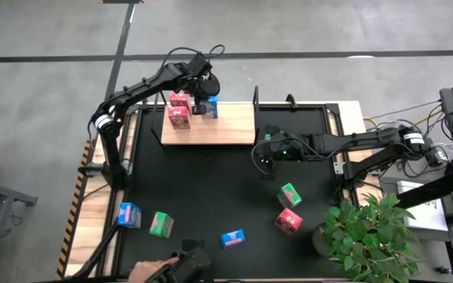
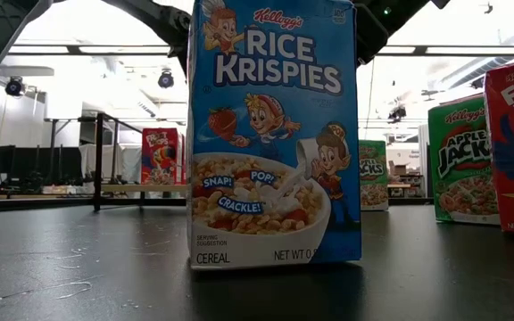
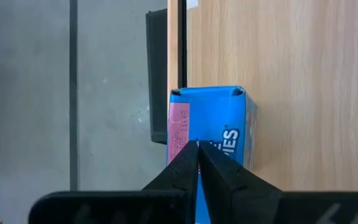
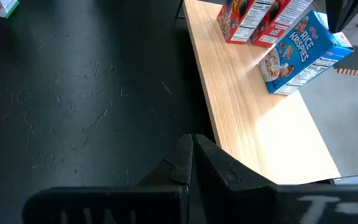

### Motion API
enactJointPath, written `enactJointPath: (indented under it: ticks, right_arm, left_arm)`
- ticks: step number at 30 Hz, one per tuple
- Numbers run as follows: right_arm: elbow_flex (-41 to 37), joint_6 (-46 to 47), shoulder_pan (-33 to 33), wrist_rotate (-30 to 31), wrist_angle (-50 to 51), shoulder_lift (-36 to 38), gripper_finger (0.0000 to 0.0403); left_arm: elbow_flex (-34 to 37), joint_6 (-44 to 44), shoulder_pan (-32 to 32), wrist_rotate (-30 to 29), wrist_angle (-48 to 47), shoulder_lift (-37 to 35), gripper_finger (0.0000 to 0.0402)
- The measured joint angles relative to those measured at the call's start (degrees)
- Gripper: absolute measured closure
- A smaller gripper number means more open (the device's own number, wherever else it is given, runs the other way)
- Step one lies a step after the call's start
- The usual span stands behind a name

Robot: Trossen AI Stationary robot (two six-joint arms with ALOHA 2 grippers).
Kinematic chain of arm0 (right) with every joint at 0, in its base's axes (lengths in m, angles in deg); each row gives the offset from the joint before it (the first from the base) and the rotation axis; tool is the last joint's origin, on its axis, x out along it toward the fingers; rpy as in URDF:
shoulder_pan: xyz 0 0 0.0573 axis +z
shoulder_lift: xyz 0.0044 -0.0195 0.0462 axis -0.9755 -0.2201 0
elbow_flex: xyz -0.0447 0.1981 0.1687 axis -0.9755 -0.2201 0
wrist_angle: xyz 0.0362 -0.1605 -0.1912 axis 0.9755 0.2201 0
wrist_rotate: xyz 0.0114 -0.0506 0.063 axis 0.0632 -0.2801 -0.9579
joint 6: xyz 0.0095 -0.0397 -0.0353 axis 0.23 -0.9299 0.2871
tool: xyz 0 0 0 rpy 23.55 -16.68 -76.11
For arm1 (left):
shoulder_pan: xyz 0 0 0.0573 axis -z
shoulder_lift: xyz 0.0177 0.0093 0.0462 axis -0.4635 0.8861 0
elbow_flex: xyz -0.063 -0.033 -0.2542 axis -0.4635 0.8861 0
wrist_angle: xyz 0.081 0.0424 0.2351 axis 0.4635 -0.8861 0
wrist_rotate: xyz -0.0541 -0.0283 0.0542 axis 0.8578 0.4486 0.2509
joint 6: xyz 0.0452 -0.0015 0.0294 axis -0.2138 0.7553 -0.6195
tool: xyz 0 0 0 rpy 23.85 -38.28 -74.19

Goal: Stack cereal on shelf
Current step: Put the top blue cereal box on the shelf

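High view gives the whole black desk mat [image 1: 211, 196]. On its left near part stand a small blue cereal box [image 1: 129, 214] and beside it a small green cereal box [image 1: 161, 225]. A person's hand [image 1: 142, 271] shows at the near edge, next to a dark object which I cannot identify.

The left arm reaches over the far left end of the flat shelf board of light natural wood [image 1: 226, 126]. The left gripper [image 1: 204, 99] hangs directly above a blue cereal box printed Rice Krispies [image 1: 211, 108], which stands on the shelf at its far edge. In the left wrist view the fingers [image 3: 185, 168] are pressed together with no gap and hold nothing; their tips lie over the top of this box. Whether they touch it, I cannot tell. Just left of this box, two pink-red cereal boxes [image 1: 179, 110] stand on the shelf, close to each other.

Another blue box [image 1: 232, 237] stands on the mat near its front middle; the low view shows it very close.

The right gripper [image 1: 264, 152] rests low above the mat, near the right end of the shelf, with its fingers [image 4: 185, 162] closed and empty. Nearer the near edge and only slightly right of it, a green box [image 1: 289, 193] and a pink-red box [image 1: 288, 221] stand on the mat, near a green potted plant [image 1: 368, 236].
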Motion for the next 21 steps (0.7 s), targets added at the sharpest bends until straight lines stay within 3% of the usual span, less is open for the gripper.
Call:
enactJointPath:
  ticks: [21]
  right_arm:
    - [0.0, -0.4, 0.0, 0.0, 0.0, 0.0, 0.0394]
  left_arm:
    - [-0.6, 8.7, 0.3, 0.1, -1.0, -0.2, 0.0402]
